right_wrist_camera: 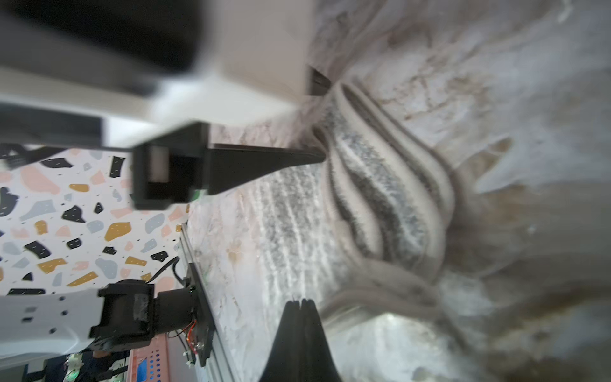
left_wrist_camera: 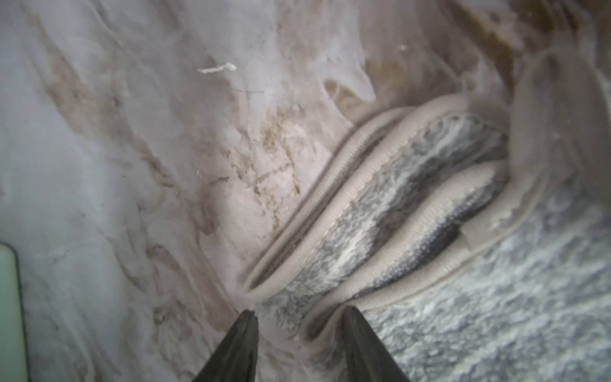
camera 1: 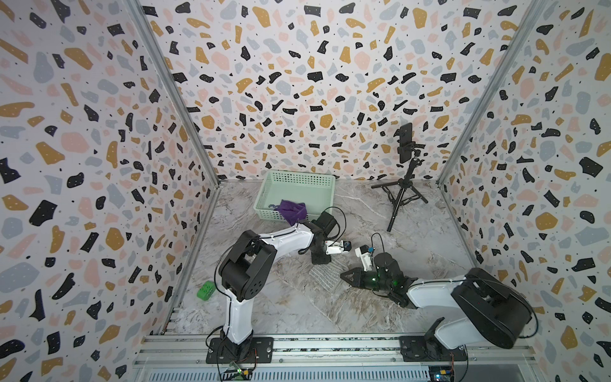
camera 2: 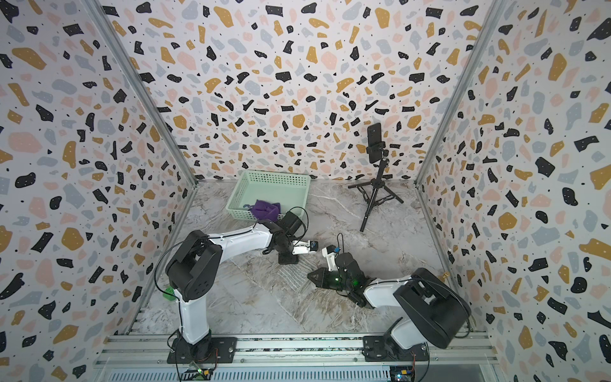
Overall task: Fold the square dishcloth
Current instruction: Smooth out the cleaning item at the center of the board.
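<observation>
Right arm point(camera 1: 429, 294) low, jaws closed; left arm point(camera 1: 284, 238) angled down, jaws parted astride dishcloth point(left_wrist_camera: 380, 215).

Terrazzo-print walls point(camera 1: 297, 82), flecked with black, ochre, pink and grey, enclose three sides of a test cell, joined at the back corners by bare aluminium posts point(camera 1: 172, 92). The counter point(camera 1: 429, 238) has a grey-and-brown marble finish under soft, even light. At the back stands a mint-green perforated basket point(camera 1: 297, 180) with a purple cloth point(camera 1: 291, 210) draped over its near rim. Beside it, a dark phone point(camera 1: 405, 142) is clamped upright on a black tripod point(camera 1: 405, 191). A green block point(camera 1: 205, 291) lies by the left-hand wall, and an aluminium rail point(camera 1: 330, 345) runs along the front edge.
</observation>
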`<state>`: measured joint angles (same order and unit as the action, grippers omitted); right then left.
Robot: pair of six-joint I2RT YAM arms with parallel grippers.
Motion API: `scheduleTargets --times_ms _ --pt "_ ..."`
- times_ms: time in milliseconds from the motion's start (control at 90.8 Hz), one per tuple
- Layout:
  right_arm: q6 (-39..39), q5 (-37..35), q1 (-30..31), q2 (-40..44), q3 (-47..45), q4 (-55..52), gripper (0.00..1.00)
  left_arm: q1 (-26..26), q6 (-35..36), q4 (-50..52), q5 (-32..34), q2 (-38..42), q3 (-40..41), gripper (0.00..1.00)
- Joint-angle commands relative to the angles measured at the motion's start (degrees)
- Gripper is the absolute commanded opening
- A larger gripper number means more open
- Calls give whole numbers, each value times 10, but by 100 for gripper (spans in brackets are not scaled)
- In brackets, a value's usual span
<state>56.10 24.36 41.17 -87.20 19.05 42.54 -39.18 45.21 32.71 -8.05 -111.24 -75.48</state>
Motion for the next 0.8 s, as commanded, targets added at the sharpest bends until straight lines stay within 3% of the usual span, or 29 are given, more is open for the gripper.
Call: scheduleTargets --times_ms 0,77,176,396,562,793 --pt "24 -41 1 -76 10 93 0 6 -32 -10 7 24 4 56" --pt "33 -51 0 -123 4 128 0 19 -51 -22 -2 58 9 64" --pt "45 -54 0 -144 -16 173 0 36 -69 -14 -21 113 24 67" --pt "25 -68 8 -42 -29 96 0 25 -80 36 -92 194 109 63" --pt "6 -102 35 41 -13 3 0 19 -103 -17 -11 156 125 53" --pt "17 -131 89 51 7 -5 0 22 -117 -33 35 91 113 51"
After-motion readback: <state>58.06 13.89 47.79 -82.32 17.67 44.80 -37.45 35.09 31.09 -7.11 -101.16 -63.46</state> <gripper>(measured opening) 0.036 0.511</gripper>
